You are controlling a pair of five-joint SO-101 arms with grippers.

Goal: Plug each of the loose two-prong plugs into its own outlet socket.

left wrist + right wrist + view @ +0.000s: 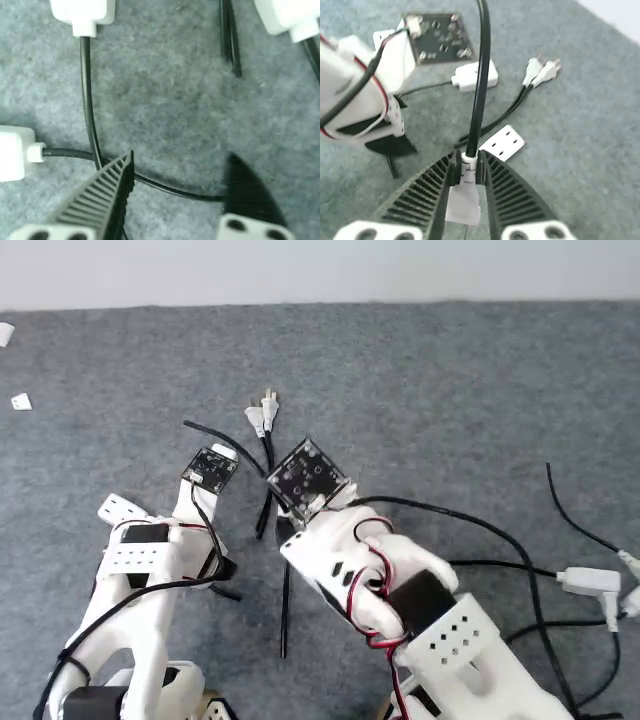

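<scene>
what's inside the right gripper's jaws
A white connector body is clamped in the right gripper, and its black cord runs out past the fingertips. Its front end is hidden between the fingers, so I cannot tell whether it is a plug or a socket.

No txt, nos., labels or signs are reading clearly anywhere. Tiny pale marks are showing on the circuit board (308,478) and the second circuit board (211,468), but they are staying too small to make out. The white plug (462,202) close up in the right wrist view, the outlet socket block (502,142) and the loose two-prong plugs (542,70) are showing plain faces, w/ any print too fine to tell.
</scene>
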